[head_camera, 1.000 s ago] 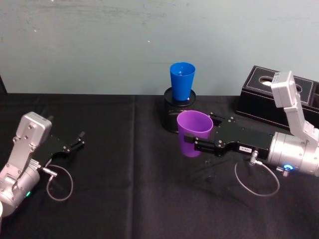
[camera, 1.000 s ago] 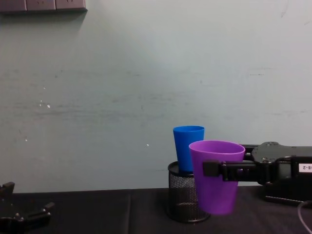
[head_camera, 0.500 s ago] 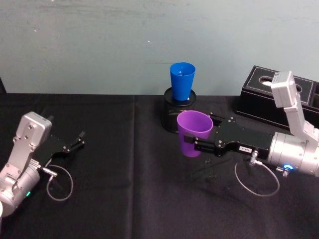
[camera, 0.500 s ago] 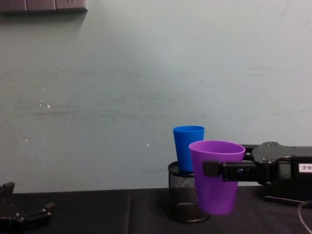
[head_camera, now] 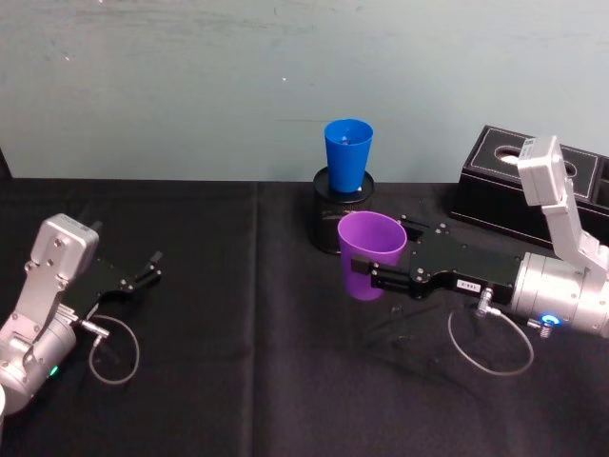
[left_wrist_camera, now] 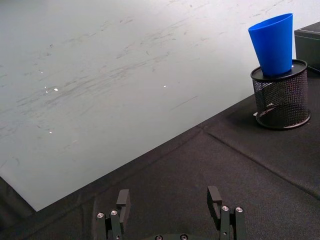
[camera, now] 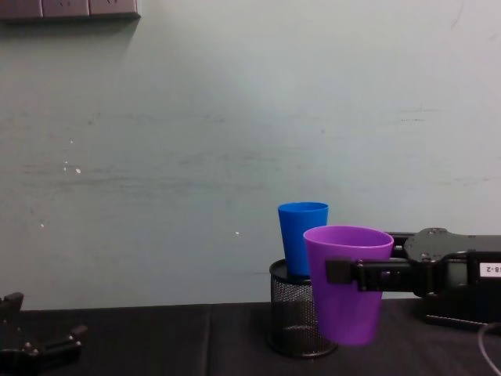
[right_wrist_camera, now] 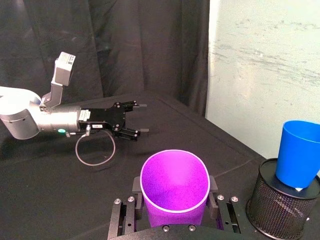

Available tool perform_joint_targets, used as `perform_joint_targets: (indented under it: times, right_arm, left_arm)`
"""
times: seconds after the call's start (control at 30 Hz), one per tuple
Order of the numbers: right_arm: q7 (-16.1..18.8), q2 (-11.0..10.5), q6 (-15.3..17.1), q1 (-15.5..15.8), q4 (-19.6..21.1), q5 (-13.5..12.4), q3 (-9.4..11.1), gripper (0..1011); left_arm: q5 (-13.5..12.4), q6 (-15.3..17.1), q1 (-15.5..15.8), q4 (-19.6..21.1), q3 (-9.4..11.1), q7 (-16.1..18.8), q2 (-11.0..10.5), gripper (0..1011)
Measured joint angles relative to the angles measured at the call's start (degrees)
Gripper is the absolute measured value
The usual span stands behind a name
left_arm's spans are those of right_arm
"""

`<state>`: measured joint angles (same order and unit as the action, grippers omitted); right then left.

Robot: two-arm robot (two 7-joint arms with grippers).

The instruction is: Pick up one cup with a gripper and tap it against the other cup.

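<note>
My right gripper (head_camera: 378, 264) is shut on the purple cup (head_camera: 370, 252), holding it upright above the black cloth; the same cup (camera: 348, 283) hangs clear of the table in the chest view and sits between the fingers in the right wrist view (right_wrist_camera: 174, 186). The blue cup (head_camera: 347, 155) stands on an upturned black mesh pen holder (head_camera: 338, 221) just behind and slightly left of the purple cup; they are apart. The blue cup (left_wrist_camera: 273, 44) also appears in the left wrist view. My left gripper (head_camera: 147, 268) rests open near the table's left side.
A black box (head_camera: 519, 188) with openings on top stands at the back right, behind my right arm. A pale green wall (camera: 235, 141) runs close behind the table. Black cloth (head_camera: 247, 362) covers the table between the arms.
</note>
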<state>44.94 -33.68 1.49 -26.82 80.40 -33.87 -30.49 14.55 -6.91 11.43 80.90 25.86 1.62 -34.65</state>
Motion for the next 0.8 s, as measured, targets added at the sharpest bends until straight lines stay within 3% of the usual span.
perform_joint_targets:
  times: [0.47, 0.8]
  right_arm:
    - [-0.1, 2.1, -3.4, -0.5, -5.0, 1.1, -1.9, 726]
    - [0.5, 3.2, -6.8, -0.4, -9.0, 4.3, -3.3, 726]
  left_arm:
    - [0.0, 0.0, 0.0, 0.0, 0.0, 0.0, 0.0, 1011]
    - [0.0, 0.0, 0.0, 0.0, 0.0, 0.0, 0.0, 1012]
